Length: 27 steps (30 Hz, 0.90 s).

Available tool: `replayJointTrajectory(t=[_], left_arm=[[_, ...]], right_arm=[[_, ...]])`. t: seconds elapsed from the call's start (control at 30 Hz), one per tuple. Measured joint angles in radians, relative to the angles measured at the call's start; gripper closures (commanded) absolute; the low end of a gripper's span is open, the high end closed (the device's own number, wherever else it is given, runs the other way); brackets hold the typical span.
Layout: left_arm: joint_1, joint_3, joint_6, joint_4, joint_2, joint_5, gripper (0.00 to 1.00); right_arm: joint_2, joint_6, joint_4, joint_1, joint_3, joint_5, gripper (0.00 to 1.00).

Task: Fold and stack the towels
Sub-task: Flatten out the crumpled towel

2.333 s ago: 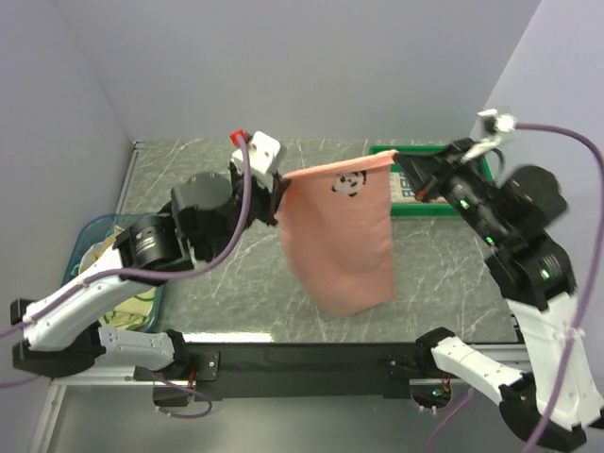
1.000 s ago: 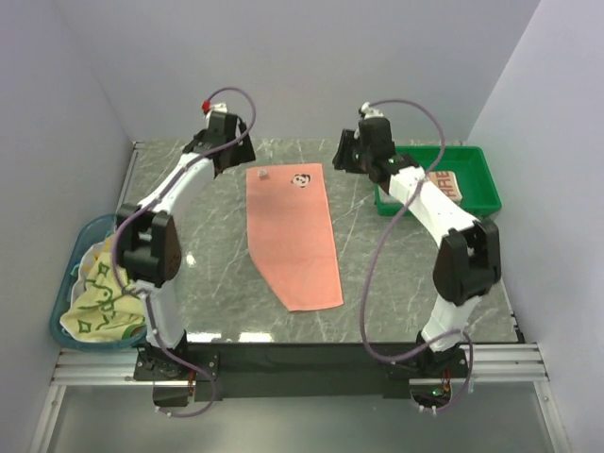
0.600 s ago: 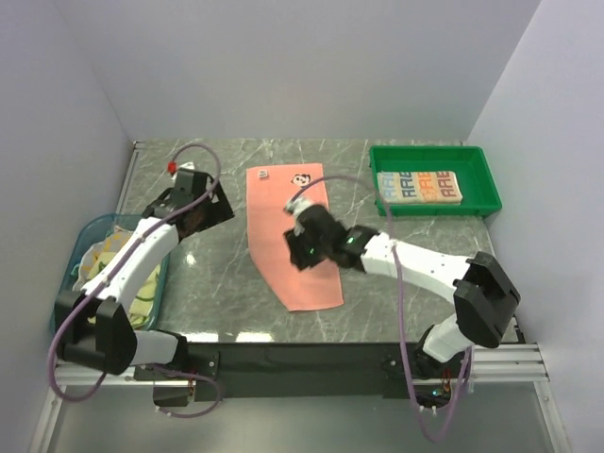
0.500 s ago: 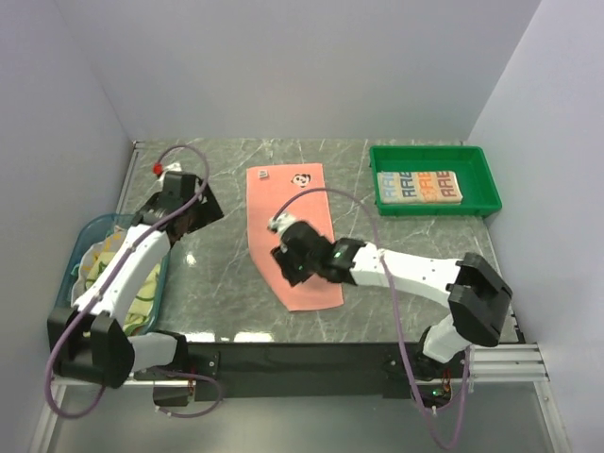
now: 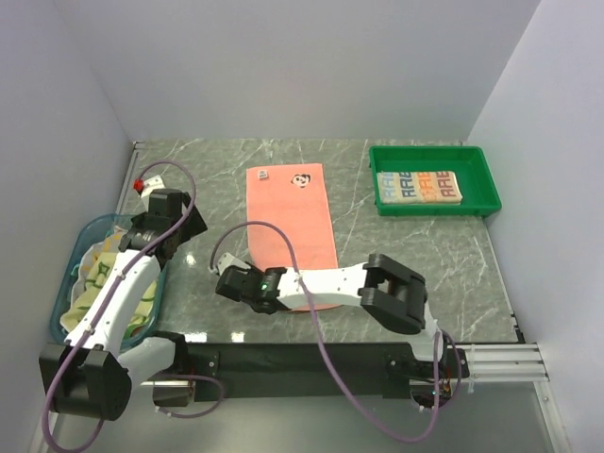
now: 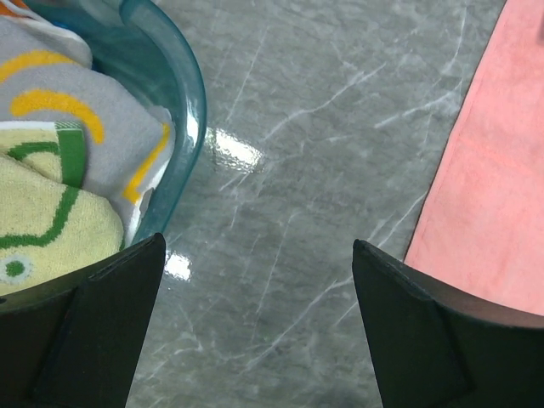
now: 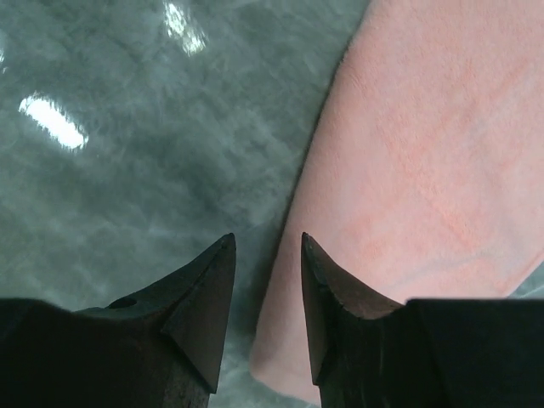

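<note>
Salmon-pink panda towel [image 5: 293, 236] lies flat mid-worktop, on the grey marble worktop [image 5: 425, 255]. The right gripper [image 7: 265, 255] is low at the towel's near left corner, jaws narrow, straddling the edge with nothing pinched. The left gripper [image 6: 255, 289] hangs wide and empty between the pink towel and the blue plastic basket [image 6: 194, 119], which holds a pale yellow frog towel [image 6: 51, 221]. A folded cream lettered towel [image 5: 418, 187] sits in the green plastic tray [image 5: 429, 150].

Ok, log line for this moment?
left gripper: open, beside blue basket | pink towel: flat, unfolded | right gripper: part-open, astride its near-left edge
</note>
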Motion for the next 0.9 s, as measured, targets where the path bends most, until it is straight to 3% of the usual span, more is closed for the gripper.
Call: replayJointTrajectory(t=[0.4, 0.5, 0.57, 0.63, 0.77, 0.9], left_arm=[[0.007, -0.010, 0.003, 0.019, -0.029, -0.002, 0.04], [0.010, -0.010, 0.004, 0.019, -0.030, -0.001, 0.05], [0.011, -0.010, 0.004, 0.019, -0.030, -0.002, 0.05], [0.011, -0.010, 0.004, 0.019, -0.030, -0.002, 0.05], [0.013, -0.011, 0.004, 0.020, -0.030, -0.001, 0.05], [0.013, -0.013, 0.009, 0.026, -0.030, 0.000, 0.05]], right_arm=[[0.158, -0.034, -0.063, 0.006, 0.105, 0.166, 0.61], [0.169, -0.041, -0.064, 0.006, 0.105, 0.206, 0.72], [0.178, -0.043, -0.068, 0.006, 0.105, 0.220, 0.89], [0.189, -0.048, -0.068, 0.006, 0.105, 0.238, 0.99], [0.182, -0.050, -0.062, 0.003, 0.099, 0.235, 1.00], [0.056, -0.021, -0.009, -0.053, -0.016, 0.075, 1.00]])
